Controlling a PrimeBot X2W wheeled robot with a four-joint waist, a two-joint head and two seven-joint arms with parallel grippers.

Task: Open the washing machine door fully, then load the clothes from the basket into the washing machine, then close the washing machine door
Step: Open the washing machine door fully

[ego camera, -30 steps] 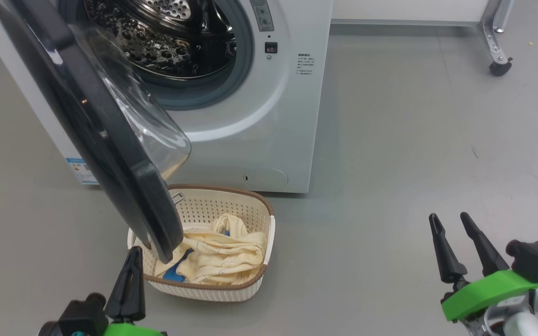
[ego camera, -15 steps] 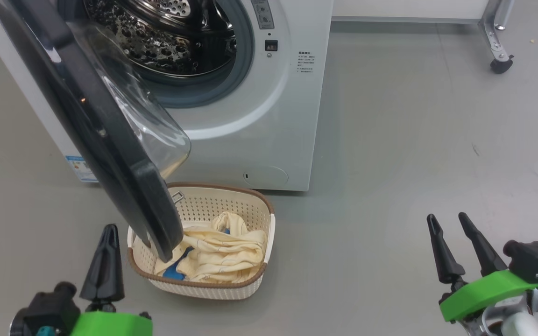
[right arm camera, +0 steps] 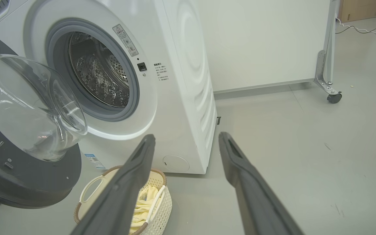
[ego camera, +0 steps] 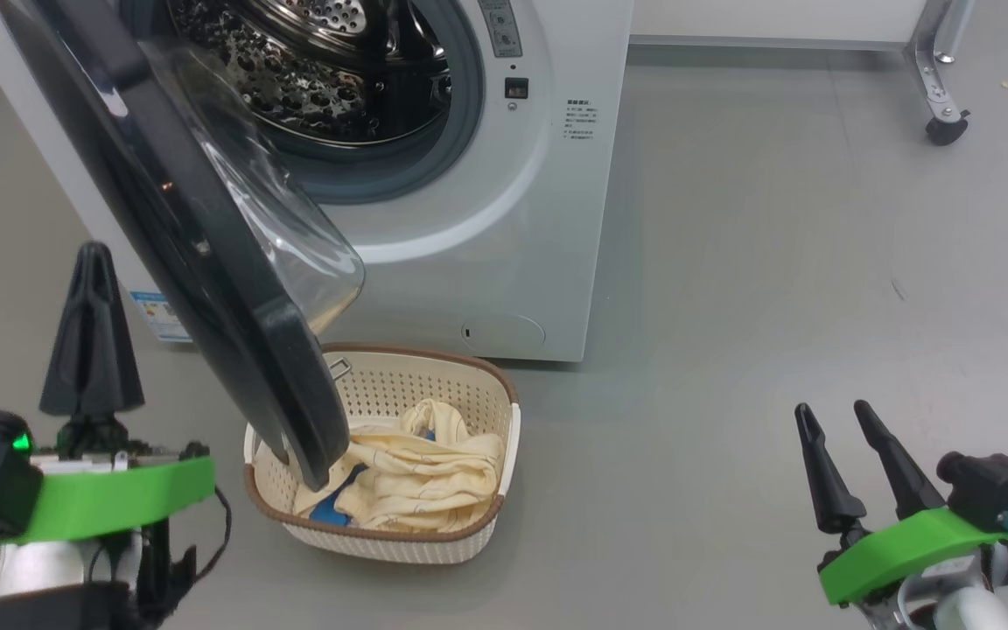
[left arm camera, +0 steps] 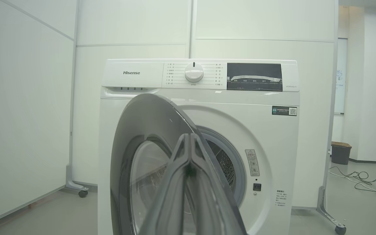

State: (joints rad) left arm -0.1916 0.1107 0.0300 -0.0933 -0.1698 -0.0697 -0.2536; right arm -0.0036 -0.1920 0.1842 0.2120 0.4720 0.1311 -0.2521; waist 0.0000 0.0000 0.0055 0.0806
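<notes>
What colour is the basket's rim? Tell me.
Brown with a woven look, running around the cream basket; clearest in the head view.

- The washing machine (ego camera: 513, 245) stands on the floor (ego camera: 731, 262), its door (ego camera: 163, 227) swung out leftward.
- The basket (ego camera: 469, 385) sits before the machine, partly under the door.
- The clothes (ego camera: 421, 477) lie in the basket.
- The left gripper (ego camera: 93, 262) is left of the door; the right gripper (ego camera: 830, 409) is well right of the basket.

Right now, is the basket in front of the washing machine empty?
No, cream-yellow clothes lie crumpled inside the perforated basket.
</notes>
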